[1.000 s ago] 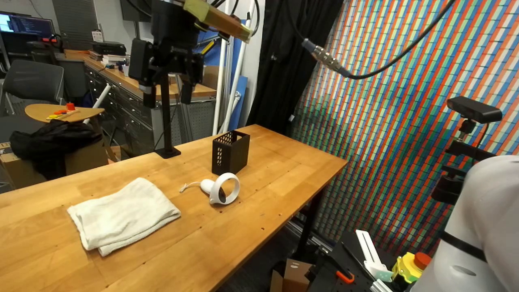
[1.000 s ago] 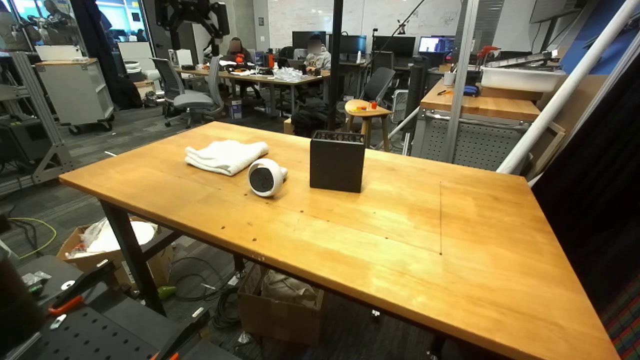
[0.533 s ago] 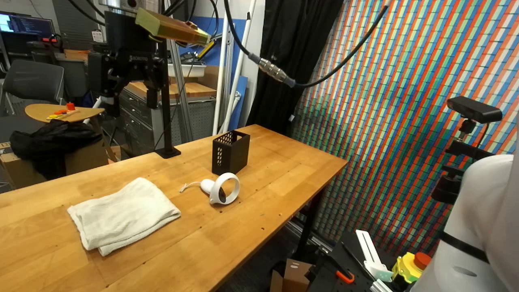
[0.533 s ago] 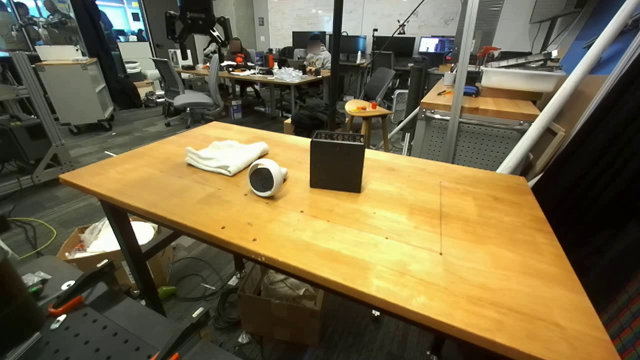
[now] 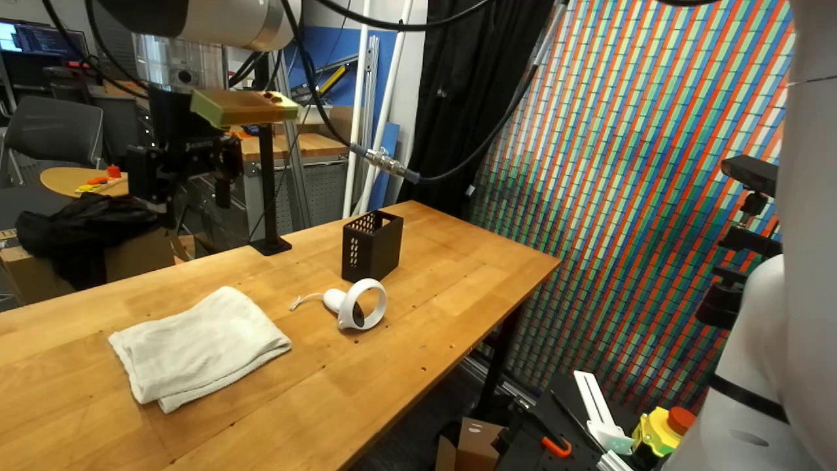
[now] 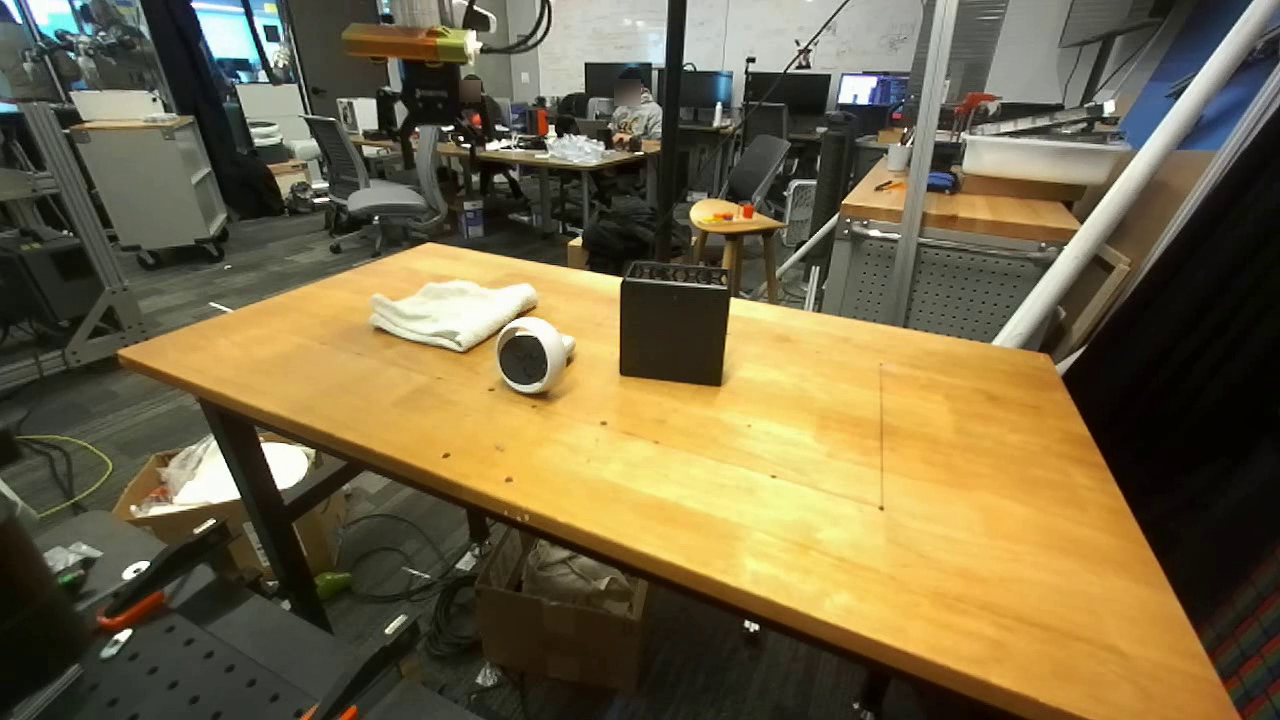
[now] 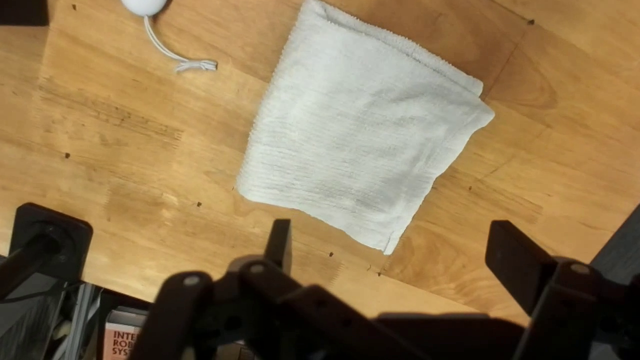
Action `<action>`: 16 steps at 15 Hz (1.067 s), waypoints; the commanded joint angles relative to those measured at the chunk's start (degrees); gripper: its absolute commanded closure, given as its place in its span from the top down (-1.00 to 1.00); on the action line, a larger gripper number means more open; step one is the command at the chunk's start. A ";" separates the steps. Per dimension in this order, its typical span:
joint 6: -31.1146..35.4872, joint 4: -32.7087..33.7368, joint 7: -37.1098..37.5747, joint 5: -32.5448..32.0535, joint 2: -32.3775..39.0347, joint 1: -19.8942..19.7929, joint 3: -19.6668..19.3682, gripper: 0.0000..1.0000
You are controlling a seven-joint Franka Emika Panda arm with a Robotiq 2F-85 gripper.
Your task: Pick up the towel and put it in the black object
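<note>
The white towel (image 7: 360, 125) is laid folded on the table (image 6: 800, 450), apart from the black box (image 6: 672, 332). A white ringed device (image 6: 530, 358) is set roughly between them. Higher up, the gripper (image 7: 389, 232) is spread wide, its exact height poorly seen.

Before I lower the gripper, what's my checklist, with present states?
1. Gripper open, holding nothing: ok.
2. Folded white towel resting on the wooden table: ok.
3. Gripper centred over it: not ok; wrist view shows the towel mostly ahead of the jaws.
4. Black perforated bin upright, top open: ok.
5. Bin empty: cannot tell; its floor is hidden.
6. Low carry path free: not ok; white VR controller sits roughly between towel and bin.
</note>
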 commanded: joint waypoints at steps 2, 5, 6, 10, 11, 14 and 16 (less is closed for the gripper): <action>2.64 5.56 1.02 -0.85 8.24 1.14 -0.27 1.00; 3.68 6.74 0.82 0.15 12.15 1.21 -0.09 1.00; 3.79 7.21 0.73 0.28 13.37 1.21 -0.10 1.00; 3.75 9.17 0.33 0.86 17.93 0.99 -0.04 1.00; 3.75 9.74 0.03 1.30 18.93 0.81 0.20 1.00; 3.98 12.08 -0.42 1.59 22.87 0.59 0.18 1.00; 4.16 13.74 -0.84 1.94 25.50 0.31 0.33 1.00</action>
